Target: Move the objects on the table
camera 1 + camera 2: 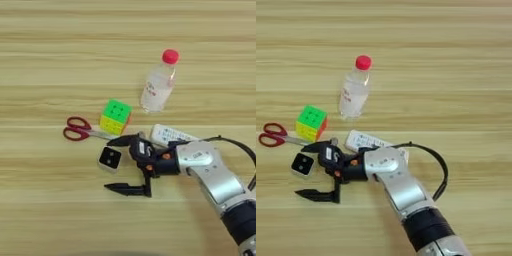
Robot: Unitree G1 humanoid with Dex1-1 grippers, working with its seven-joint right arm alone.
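- Black fingers of the right gripper [114, 165] stand wide apart and hold nothing; one tip reaches out just above the small black square device [110, 159], the other lies lower on the bare table [50, 210], so the device sits within the open span, close to the upper finger.
- The device lies flat and low. If the fingers close while riding high, they could skim over it or flick it aside toward the scissors [80, 129], whose red handles lie just to its upper left.
- The puzzle cube [116, 117] sits right above the device, touching or nearly touching the scissor blades. A sweep upward with the upper finger would likely knock the cube and drag the scissors with it.
- The white remote [363, 141] lies partly hidden behind the wrist and silver forearm [398, 187]. Any turn of the wrist may push it without that being seen from the head.
- The red-capped bottle [159, 86] stands or leans further back, apart from the cluster; it looks light and could tip or roll if the remote is shoved into it.
- A dark cable loops beside the forearm and could snag the remote's edge on a pull-back.
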